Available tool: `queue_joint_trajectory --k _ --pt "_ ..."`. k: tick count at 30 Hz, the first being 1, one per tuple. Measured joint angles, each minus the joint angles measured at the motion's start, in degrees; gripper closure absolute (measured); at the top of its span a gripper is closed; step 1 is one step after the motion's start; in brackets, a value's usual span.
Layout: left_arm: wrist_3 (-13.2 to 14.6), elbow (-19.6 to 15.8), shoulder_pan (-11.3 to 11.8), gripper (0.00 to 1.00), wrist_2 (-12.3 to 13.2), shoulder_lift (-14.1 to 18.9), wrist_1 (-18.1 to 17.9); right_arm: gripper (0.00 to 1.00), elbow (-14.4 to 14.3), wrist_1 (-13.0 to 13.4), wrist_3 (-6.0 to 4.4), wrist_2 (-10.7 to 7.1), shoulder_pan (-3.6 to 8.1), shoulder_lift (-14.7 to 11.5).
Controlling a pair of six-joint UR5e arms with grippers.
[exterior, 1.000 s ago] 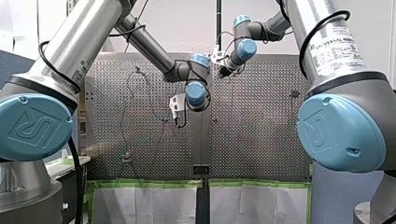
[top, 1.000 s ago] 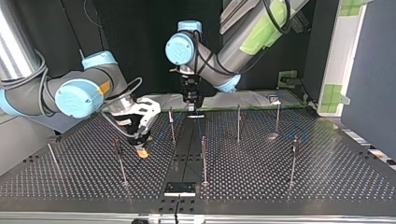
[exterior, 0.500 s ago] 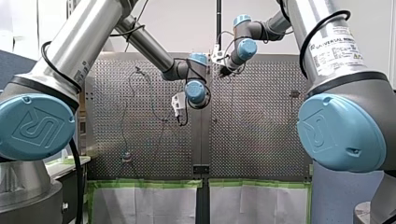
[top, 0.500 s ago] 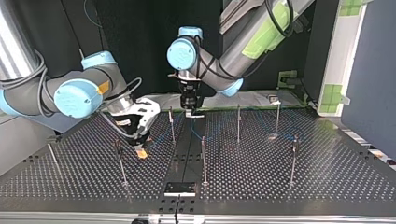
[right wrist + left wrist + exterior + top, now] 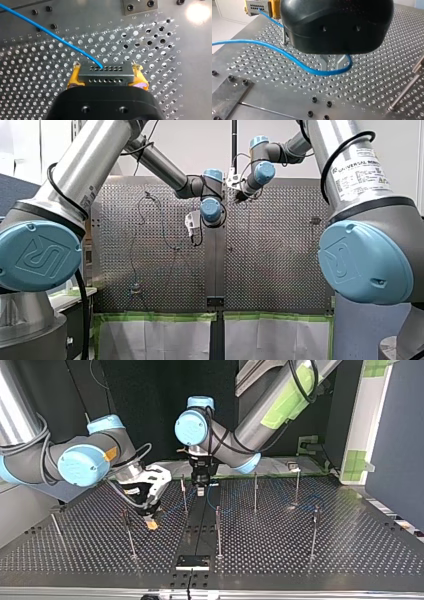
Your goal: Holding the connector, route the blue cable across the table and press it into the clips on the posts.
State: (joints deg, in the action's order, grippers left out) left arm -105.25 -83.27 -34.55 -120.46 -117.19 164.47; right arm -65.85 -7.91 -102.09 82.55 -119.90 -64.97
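In the right wrist view my right gripper (image 5: 106, 75) is shut on the grey connector (image 5: 105, 73), held between its yellow pads. The blue cable (image 5: 50, 33) runs from the connector across the perforated table. In the top view this gripper (image 5: 150, 523) hangs low beside a post (image 5: 127, 532). My left gripper (image 5: 332, 68) is black with metal fingers (image 5: 324, 63) that stand slightly apart. The cable (image 5: 287, 55) curves just past their tips. The top view shows my left gripper (image 5: 200, 491) near the centre strip, next to a post (image 5: 183, 492).
Several thin posts stand on the table, among them ones at the top view's middle (image 5: 218, 530) and right (image 5: 314, 530). A small black plate (image 5: 192, 562) sits at that view's near edge. The left wrist view also shows a slanted post (image 5: 407, 90) beside my left gripper.
My left gripper has let its fingers part and has moved toward the camera in the top view, turning at the wrist. My right arm has stayed still with the connector.
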Motion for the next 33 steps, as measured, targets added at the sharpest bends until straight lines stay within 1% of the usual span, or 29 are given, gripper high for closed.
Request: queue_joint_trajectory --k 9,16,33 --pt "0.4 0.1 0.2 0.82 0.9 0.0 0.1 1.00 0.0 0.0 0.00 0.00 0.00 0.0" --pt "0.6 0.1 -0.1 0.82 0.8 0.1 0.1 1.00 0.0 0.0 0.00 0.00 0.00 0.0" --pt "0.6 0.1 -0.2 0.82 0.8 0.1 0.1 1.00 0.0 0.0 0.00 0.00 0.00 0.0"
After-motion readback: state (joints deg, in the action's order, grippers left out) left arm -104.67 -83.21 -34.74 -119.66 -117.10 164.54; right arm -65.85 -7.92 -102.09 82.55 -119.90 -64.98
